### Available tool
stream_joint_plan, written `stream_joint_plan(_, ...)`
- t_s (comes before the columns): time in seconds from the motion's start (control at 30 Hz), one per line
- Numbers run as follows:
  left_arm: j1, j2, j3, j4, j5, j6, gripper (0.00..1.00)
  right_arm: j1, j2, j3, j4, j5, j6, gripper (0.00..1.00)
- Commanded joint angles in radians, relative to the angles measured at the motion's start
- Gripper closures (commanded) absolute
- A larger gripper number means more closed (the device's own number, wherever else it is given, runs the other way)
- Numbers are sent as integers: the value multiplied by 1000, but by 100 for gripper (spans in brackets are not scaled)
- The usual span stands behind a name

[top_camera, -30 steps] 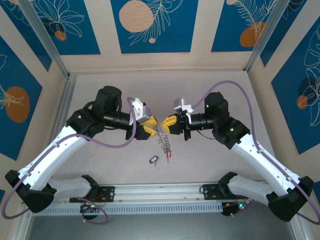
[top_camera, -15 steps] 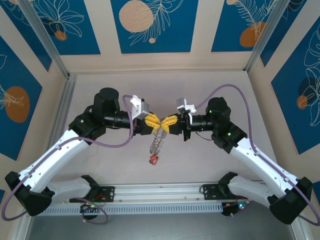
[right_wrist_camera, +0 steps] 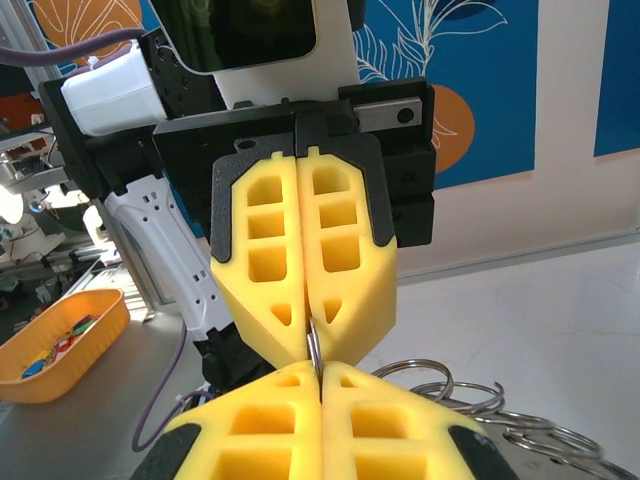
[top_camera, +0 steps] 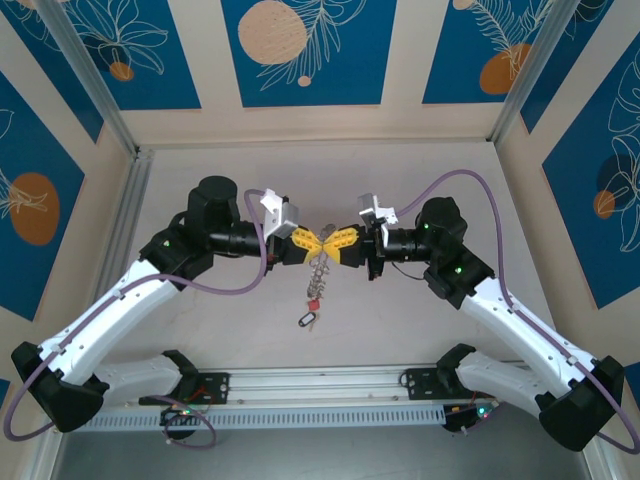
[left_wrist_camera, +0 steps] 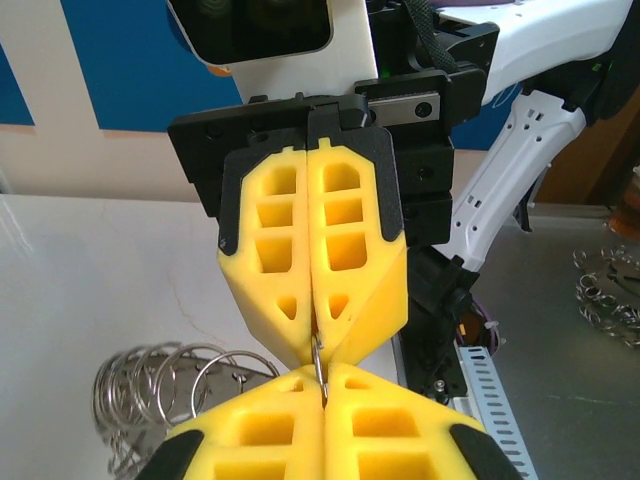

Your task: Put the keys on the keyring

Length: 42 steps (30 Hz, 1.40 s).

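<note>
My left gripper [top_camera: 307, 241] and right gripper [top_camera: 336, 242] meet tip to tip above the table's middle. Both are shut on one thin metal ring [left_wrist_camera: 318, 358], which also shows between the yellow fingers in the right wrist view [right_wrist_camera: 314, 347]. In the left wrist view my left gripper [left_wrist_camera: 322, 388] is at the bottom and the right gripper [left_wrist_camera: 315, 335] faces it from above. The keys [top_camera: 318, 272], a silvery chain-like bunch, hang from that ring. A small red piece [top_camera: 312, 305] is near the bunch's lower end, with a small dark piece [top_camera: 307, 320] just below. Several rings [left_wrist_camera: 170, 385] [right_wrist_camera: 480, 400] of the bunch show beside the fingers.
An aluminium rail [top_camera: 320, 385] runs along the near edge between the arm bases. An orange bowl [right_wrist_camera: 60, 340] with coloured bits sits off to one side. Loose metal rings [left_wrist_camera: 605, 290] lie beyond the table's edge. Frame posts and walls enclose the table.
The left gripper has drawn closer to the right one, tip to tip, and shifted slightly away from the bases. The hanging bunch has swung left and its red end has lifted.
</note>
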Motion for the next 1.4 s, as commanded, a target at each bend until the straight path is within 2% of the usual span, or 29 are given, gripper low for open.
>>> stream_joint_plan(0.0, 1, -12, -19, 17, 38, 7, 100, -1, -12, -3, 83, -10, 21, 100)
stream_joint_plan(0.13, 14, -22, -19, -1, 20, 28, 100, -1, -13, -5, 52, 15, 16, 100)
stream_joint_plan(0.17, 19, -27, -20, -11, 6, 40, 100, -1, -12, -3, 31, 26, 13, 95)
stream_joint_plan(0.33, 61, -53, -36, -53, -60, 80, 100, -8, -21, 19, -151, 115, 11, 37)
stream_joint_plan(0.37, 81, -58, -48, -48, -62, 74, 100, -9, -24, 20, -194, 124, 6, 29)
stream_joint_plan(0.4, 108, -65, -67, -33, -43, 59, 100, -10, -29, 22, -235, 143, 0, 26)
stream_joint_plan(0.47, 211, -86, -140, 70, 42, -35, 100, -11, -41, 18, -334, 214, -2, 25)
stream_joint_plan(0.53, 286, -105, -202, 142, 93, -102, 100, -15, -63, -2, -404, 227, -1, 25)
stream_joint_plan(0.63, 326, -124, -251, 152, 95, -108, 100, -16, -120, -65, -423, 254, 32, 25)
stream_joint_plan(0.8, 330, -121, -264, 109, 86, -62, 100, -16, -142, -139, -414, 271, 73, 26)
stream_joint_plan(1.1, 330, -190, -279, 64, 44, -8, 100, 0, -34, -222, -417, 330, 125, 22)
stream_joint_plan(1.23, 331, -196, -273, 31, -1, -7, 100, 54, 60, -194, -456, 408, 104, 21)
stream_joint_plan(1.37, 357, -176, -279, 56, -91, -85, 100, 92, 201, -133, -521, 509, 122, 22)
